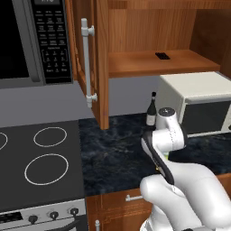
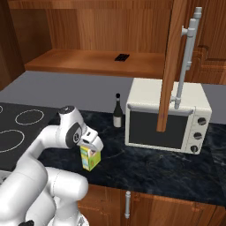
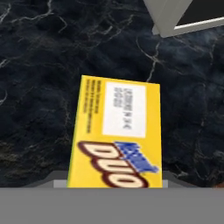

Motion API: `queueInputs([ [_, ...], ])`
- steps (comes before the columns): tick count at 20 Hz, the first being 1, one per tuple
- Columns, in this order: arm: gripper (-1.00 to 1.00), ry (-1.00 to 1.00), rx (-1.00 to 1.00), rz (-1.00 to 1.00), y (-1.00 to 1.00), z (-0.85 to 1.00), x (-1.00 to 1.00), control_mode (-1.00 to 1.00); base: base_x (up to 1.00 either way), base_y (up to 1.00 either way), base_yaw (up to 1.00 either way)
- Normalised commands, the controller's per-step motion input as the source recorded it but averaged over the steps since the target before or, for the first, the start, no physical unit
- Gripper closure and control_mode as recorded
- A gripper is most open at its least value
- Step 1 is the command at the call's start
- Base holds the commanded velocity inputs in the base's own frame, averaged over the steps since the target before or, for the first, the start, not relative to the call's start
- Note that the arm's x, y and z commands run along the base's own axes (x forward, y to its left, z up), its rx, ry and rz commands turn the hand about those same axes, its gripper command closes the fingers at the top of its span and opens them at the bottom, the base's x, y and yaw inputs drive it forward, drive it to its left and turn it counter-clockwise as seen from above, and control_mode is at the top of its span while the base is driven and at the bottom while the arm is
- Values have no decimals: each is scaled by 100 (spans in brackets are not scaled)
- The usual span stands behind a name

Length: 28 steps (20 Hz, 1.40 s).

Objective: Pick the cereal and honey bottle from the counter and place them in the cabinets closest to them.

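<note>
Dark marbled stone counter (image 2: 145,165) carried a yellow cereal box (image 2: 89,158) near its front edge. Two-finger gripper (image 2: 92,148) clamped the box's top.

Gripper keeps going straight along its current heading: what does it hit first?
The cereal box: the gripper points down at it and sits right on its top end. Its fingers look closed on the box, though the contact is hidden. Below the box is the dark counter.

Cereal (image 2: 90,158): top hidden under gripper (image 2: 92,146); lower end in hand view covered by gripper. Small dark item on cabinet shelf (image 2: 122,57): too small to identify. Wine bottle (image 1: 151,111) label: unreadable. Fingertips: hidden behind box.
</note>
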Motion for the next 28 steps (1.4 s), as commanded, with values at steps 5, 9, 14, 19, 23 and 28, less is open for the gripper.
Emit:
queueInputs([
  [5, 100, 0, 1, -1, 0, 33, -2, -100, 0, 0, 0],
  [9, 100, -2, 0, -2, 0, 36, -11, -100, 0, 0, 0],
  [14, 100, -1, 0, -1, 0, 33, -8, -100, 0, 0, 0],
  [19, 100, -2, 0, 0, 0, 38, -7, -100, 0, 0, 0],
  [23, 100, -3, 0, 0, 0, 45, -8, -100, 0, 0, 0],
  [28, 100, -5, 0, 0, 0, 50, -10, -100, 0, 0, 0],
])
